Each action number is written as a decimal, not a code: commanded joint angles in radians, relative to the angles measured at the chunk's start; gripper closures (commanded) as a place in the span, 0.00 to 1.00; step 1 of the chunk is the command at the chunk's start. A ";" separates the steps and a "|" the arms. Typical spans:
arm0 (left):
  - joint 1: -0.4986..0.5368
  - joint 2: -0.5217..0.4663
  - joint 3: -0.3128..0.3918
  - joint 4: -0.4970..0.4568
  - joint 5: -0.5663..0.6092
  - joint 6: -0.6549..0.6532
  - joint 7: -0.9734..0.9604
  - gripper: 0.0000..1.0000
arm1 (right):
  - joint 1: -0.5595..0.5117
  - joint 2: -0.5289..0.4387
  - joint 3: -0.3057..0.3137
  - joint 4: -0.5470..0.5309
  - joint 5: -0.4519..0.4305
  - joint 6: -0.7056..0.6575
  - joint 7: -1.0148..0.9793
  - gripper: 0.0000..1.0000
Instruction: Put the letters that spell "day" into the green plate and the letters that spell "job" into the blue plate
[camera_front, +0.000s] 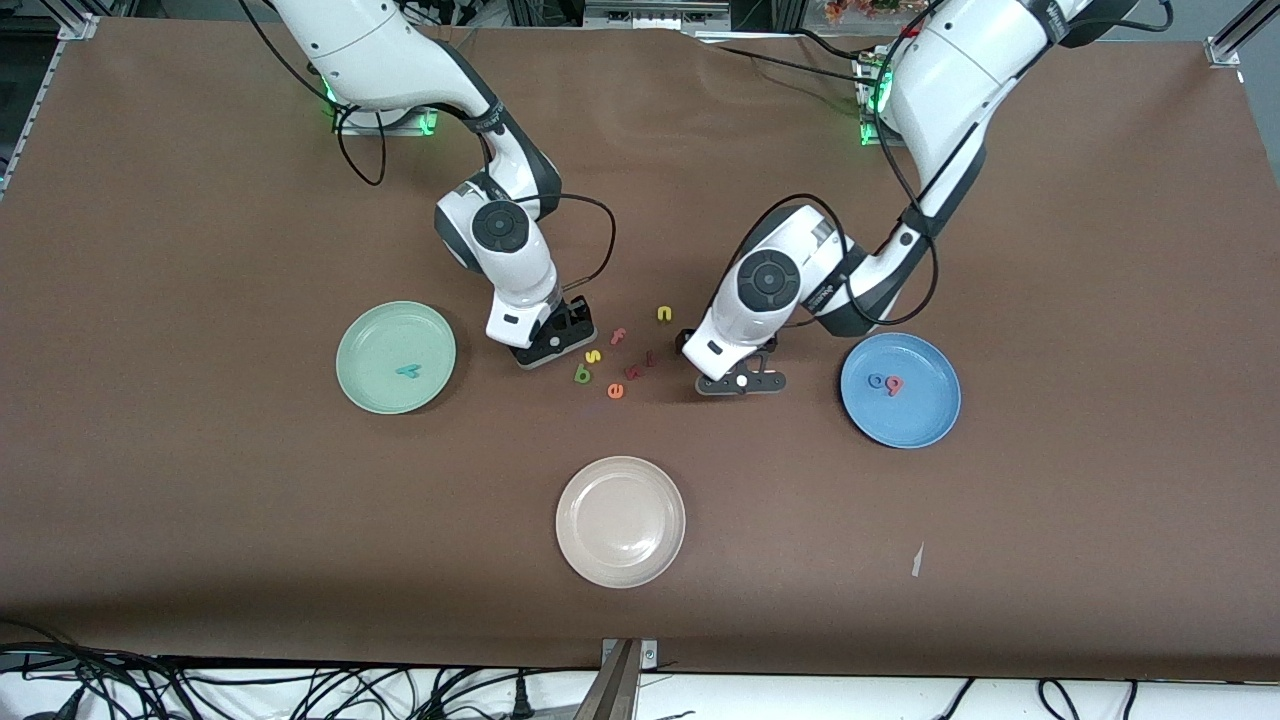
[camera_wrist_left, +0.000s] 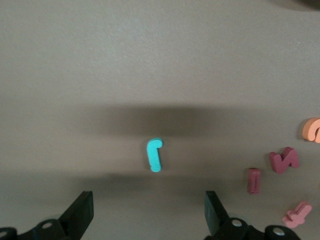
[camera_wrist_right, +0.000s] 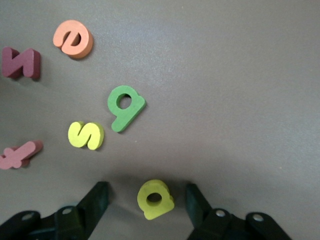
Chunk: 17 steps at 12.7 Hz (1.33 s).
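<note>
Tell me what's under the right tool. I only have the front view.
Observer: The yellow a lies flat on the table between the open fingers of the right tool, with a gap on each side.
Operator: Left tool?
Observer: The left tool is open over the teal j, which lies just ahead of its fingertips, not between them.
Operator: Anything touching the j?
Observer: No. The dark red letters lie well apart from it.

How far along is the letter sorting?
Done: y in the green plate; o and b in the blue plate. In hand: right hand straddles a, left hand hangs over j. Left: d and several others.
</note>
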 joint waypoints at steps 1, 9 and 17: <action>-0.013 0.027 0.018 0.029 0.027 0.034 -0.025 0.38 | 0.004 0.000 -0.003 -0.045 0.001 0.021 -0.007 0.42; -0.021 0.063 0.033 0.029 0.081 0.064 -0.063 0.52 | 0.001 -0.009 -0.023 -0.051 0.000 0.020 -0.047 0.65; -0.024 0.078 0.033 0.025 0.104 0.065 -0.065 0.85 | -0.008 -0.055 -0.023 -0.048 0.001 -0.012 -0.075 0.78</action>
